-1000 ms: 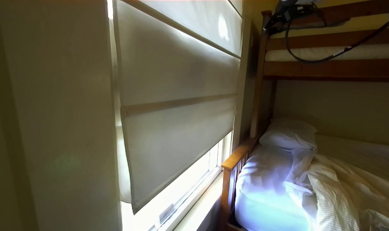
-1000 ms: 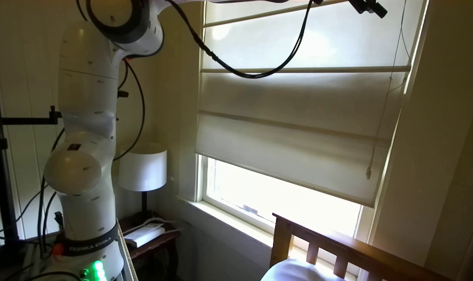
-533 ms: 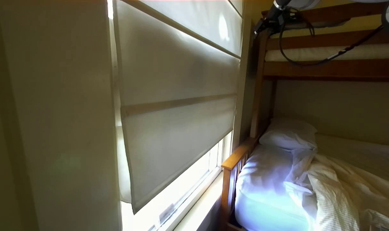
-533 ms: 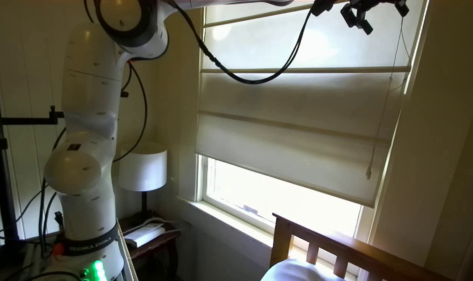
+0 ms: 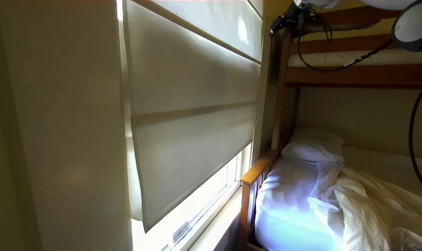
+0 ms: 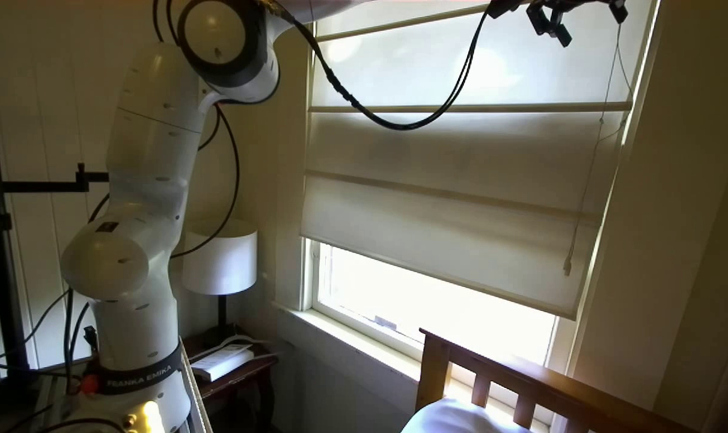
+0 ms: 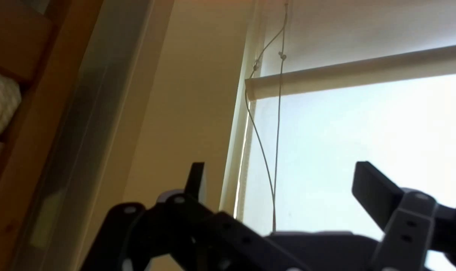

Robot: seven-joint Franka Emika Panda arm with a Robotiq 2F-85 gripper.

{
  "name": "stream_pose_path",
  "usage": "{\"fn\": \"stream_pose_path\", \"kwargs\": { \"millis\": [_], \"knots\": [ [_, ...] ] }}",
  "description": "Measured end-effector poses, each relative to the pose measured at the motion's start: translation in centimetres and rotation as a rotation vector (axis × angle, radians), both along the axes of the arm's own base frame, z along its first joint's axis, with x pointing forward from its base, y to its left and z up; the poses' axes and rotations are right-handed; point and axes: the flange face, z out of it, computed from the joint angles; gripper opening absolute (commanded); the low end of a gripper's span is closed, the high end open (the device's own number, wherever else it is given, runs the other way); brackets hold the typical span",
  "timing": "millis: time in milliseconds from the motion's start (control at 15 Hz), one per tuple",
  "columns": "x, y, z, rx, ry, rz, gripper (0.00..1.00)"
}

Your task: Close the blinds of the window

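Tool (image 7: pixel 279 182) has shifted, spread wide; cream, seamed blinds (image 6: pixel 436 231) hang backlit partway down the window (image 6: pixel 436 307).

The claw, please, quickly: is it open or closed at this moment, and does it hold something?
Claw: open and holding nothing; in the wrist view the cord shows between its spread fingers, ungripped.

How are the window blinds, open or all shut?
Partly shut: in both exterior views, the blinds hang partway down, and a bright strip of the window shows below them.
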Motion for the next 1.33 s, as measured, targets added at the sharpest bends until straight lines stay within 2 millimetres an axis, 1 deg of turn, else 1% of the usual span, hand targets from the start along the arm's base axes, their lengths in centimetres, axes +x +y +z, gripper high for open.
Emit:
{"fn": "stream_pose_path", "kwargs": {
  "millis": [200, 467, 733, 1000, 1133, 1333],
  "knots": [
    [0.0, -0.4, 0.4, 0.005, 0.012, -0.006, 1.0],
    [0.6, -0.5, -0.2, 0.053, -0.006, 0.028, 1.0],
    [0.8, -2.4, 0.0, 0.062, -0.11, -0.028, 1.0],
    [2.4, -3.9, -1.0, 0.051, -0.202, -0.11, 1.0],
    [3.0, -4.2, -1.8, 0.054, -0.195, -0.116, 1.0],
    [2.8, -4.1, -1.5, 0.053, -0.198, -0.116, 1.0]
  ]
}}
